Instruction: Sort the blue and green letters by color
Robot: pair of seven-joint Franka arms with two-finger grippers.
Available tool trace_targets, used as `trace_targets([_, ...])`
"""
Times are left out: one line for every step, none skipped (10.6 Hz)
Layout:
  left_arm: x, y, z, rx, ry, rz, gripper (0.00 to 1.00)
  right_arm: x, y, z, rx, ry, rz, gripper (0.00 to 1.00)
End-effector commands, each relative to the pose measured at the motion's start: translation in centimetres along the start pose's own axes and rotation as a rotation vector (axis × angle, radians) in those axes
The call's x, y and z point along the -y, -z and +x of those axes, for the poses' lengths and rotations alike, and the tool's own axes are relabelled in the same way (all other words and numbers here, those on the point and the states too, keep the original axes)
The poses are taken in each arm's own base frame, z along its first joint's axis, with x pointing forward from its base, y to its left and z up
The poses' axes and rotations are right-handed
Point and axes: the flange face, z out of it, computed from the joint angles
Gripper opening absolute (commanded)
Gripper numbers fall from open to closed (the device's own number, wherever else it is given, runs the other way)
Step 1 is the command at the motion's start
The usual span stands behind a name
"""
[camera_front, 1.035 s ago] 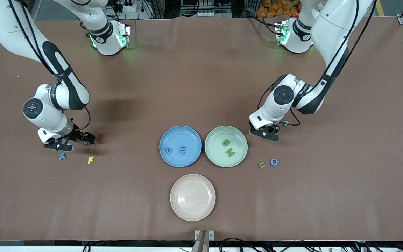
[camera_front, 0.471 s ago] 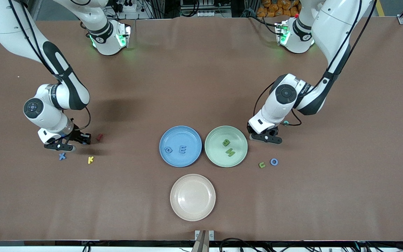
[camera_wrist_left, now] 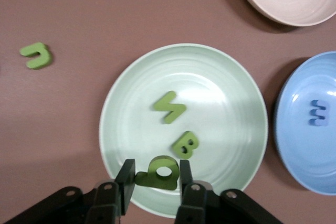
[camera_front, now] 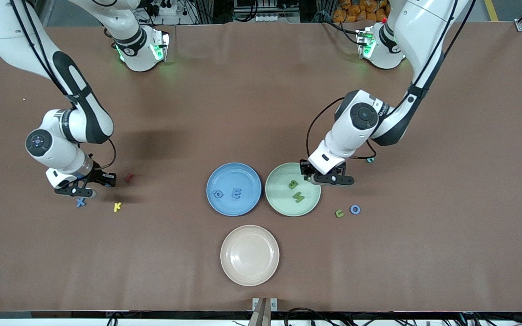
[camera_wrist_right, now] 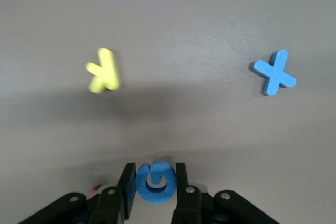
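Green letter (camera_wrist_left: 160, 172) clamped between the jaws of left gripper (camera_wrist_left: 155, 182), carried over the rim of green plate (camera_front: 313, 202) at the edge toward the left arm's end. Already in that plate: green B (camera_wrist_left: 185, 145) and a green zigzag letter (camera_wrist_left: 169, 107), lying apart. Step in hand, by judgement: delivery of a third green letter. Next move calls for a little more travel inward so the letter clears the rim, then jaws apart; a release too near the edge risks a tip-out onto the table.

Round blue letter (camera_wrist_right: 155, 182) pinched in right gripper (camera_wrist_right: 152, 184), low over the table toward the right arm's end, close to red letter (camera_front: 128, 177). Step in hand: lift after the pick. Next calls for a carry across to blue plate (camera_front: 215, 174), which already holds a blue E (camera_front: 236, 194) and a blue O-like letter (camera_front: 218, 194).

Still loose on the table: blue X (camera_wrist_right: 274, 73) and yellow K (camera_wrist_right: 103, 70) near the right gripper; green letter (camera_front: 339, 213) touching or just beside blue O (camera_front: 355, 209), near the green plate. Beige plate (camera_front: 249, 276) nearest the front camera, nothing in it.
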Motion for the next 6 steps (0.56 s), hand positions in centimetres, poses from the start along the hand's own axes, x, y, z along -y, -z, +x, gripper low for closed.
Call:
trace_targets([0.5,0.0,1.7,-0.009,0.063,-0.013,1.00,8.1,4.8,1.8,-0.007,-0.120,0.031,0.10])
trace_targets([1.9,0.6,2.6,-0.024,0.084,-0.004,1.00,12.3,5.4,1.9,-0.023,-0.169,0.062,0.09])
trace_targets([3.6,1.6,4.1,-0.050,0.112,0.002,1.00,15.5,6.3,2.2,-0.035,-0.201,0.100,0.09])
trace_targets([5.5,2.0,5.3,-0.068,0.140,0.017,1.00,18.9,7.1,2.0,-0.037,-0.204,0.140,0.09])
trace_targets([7.5,2.1,6.7,-0.084,0.170,0.037,1.00,22.6,7.5,1.7,-0.034,-0.196,0.183,0.09])
trace_targets([8.6,1.4,7.3,-0.071,0.193,0.048,1.00,26.3,7.4,1.3,-0.028,-0.172,0.217,0.09])
